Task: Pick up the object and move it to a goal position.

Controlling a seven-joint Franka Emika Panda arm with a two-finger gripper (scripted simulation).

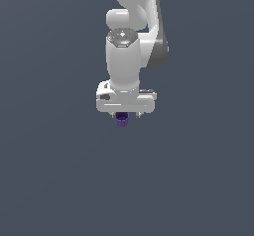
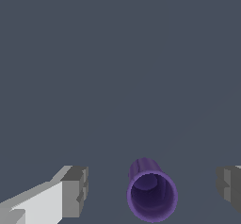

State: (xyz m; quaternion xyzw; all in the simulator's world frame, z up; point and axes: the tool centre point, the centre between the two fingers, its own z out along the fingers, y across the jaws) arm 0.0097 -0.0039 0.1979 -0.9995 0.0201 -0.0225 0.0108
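Note:
The object is a small dark-purple cup (image 2: 151, 195) with an open top. In the wrist view it stands upright between my two fingertips, with a clear gap to each pad (image 2: 75, 190). My gripper (image 2: 153, 188) is open around it and touches nothing. In the exterior view the white gripper (image 1: 127, 115) hangs straight down over the cup (image 1: 122, 121), which shows only as a purple bit under the hand. Most of the cup is hidden there by the hand.
A plain dark grey-blue floor (image 1: 59, 180) fills both views. The white arm (image 1: 134, 41) rises above the gripper to the top edge of the exterior view. No other objects show.

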